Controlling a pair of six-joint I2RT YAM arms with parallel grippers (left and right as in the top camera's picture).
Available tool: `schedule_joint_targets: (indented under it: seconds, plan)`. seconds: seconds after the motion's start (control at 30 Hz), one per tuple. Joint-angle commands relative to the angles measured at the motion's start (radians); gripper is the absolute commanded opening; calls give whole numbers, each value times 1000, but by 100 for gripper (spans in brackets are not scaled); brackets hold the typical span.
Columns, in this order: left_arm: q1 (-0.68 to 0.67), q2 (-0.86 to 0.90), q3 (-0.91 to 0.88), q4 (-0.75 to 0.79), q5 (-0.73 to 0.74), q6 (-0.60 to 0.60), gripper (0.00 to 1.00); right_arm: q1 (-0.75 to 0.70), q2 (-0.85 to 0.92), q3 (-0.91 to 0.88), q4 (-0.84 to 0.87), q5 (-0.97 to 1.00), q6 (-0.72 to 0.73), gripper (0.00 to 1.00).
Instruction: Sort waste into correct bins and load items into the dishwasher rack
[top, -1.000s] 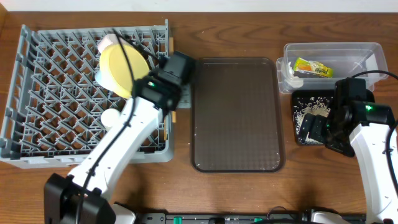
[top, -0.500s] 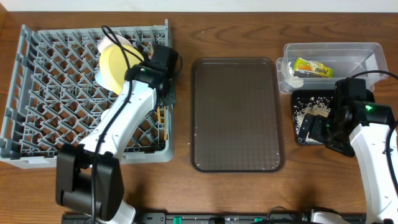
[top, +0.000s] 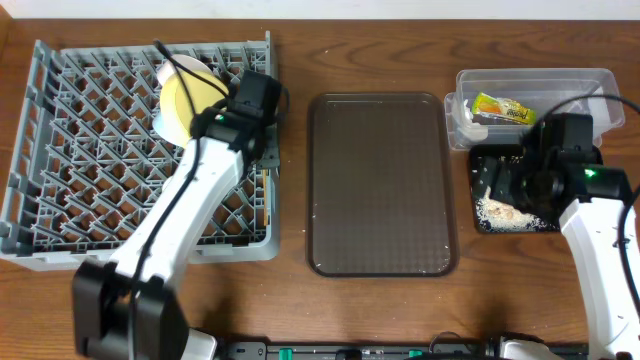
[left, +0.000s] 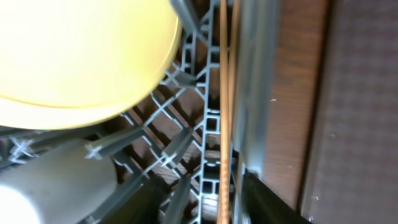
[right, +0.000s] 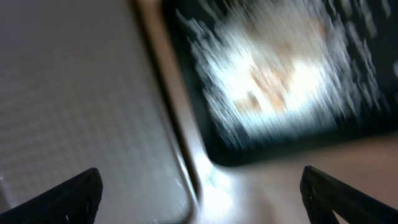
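Observation:
The grey dishwasher rack (top: 80, 150) fills the left. The yellow plate (top: 180, 105) stands on edge in it, with a white dish (top: 168, 72) behind it. My left gripper (top: 262, 140) is open beside the plate at the rack's right wall. In the left wrist view its fingers (left: 205, 208) straddle the chopsticks (left: 224, 93), which lie in the rack beside the plate (left: 74, 56). My right gripper (top: 500, 185) is open and empty over the black tray (top: 545, 225) holding rice (top: 500, 210). The wrapper (top: 503, 108) lies in the clear box (top: 590, 85). The light blue bowl is partly hidden behind the plate.
The dark brown serving tray (top: 380, 180) lies between rack and bins. The right wrist view is blurred and shows the black tray (right: 273, 74) with rice and the brown tray's corner (right: 74, 93). A pale rounded dish (left: 43, 186) sits in the rack below the plate.
My left arm has swung back and left along the rack's right wall, and the plate still stands in the same place in the rack. My right gripper has moved back over the black tray.

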Motion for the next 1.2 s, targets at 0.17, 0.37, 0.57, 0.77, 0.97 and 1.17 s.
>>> schedule_joint_targets:
  seconds: [0.17,0.37,0.57,0.77,0.97,1.17]
  plan:
    - [24,-180,4,-32,76,8,78,164,-5,8,195,-58,-190,99]
    - [134,-224,4,-168,249,9,87,183,9,8,128,-26,-187,99]
    - [220,-318,3,-301,360,154,91,181,-77,8,36,57,-82,99]
    - [222,-561,-100,-279,360,177,91,181,-290,-53,28,78,-84,99]
    - [222,-944,-314,-143,342,176,92,181,-591,-209,74,184,-84,99]
    - [222,-1165,-363,-130,326,176,93,181,-749,-249,63,218,-84,99]
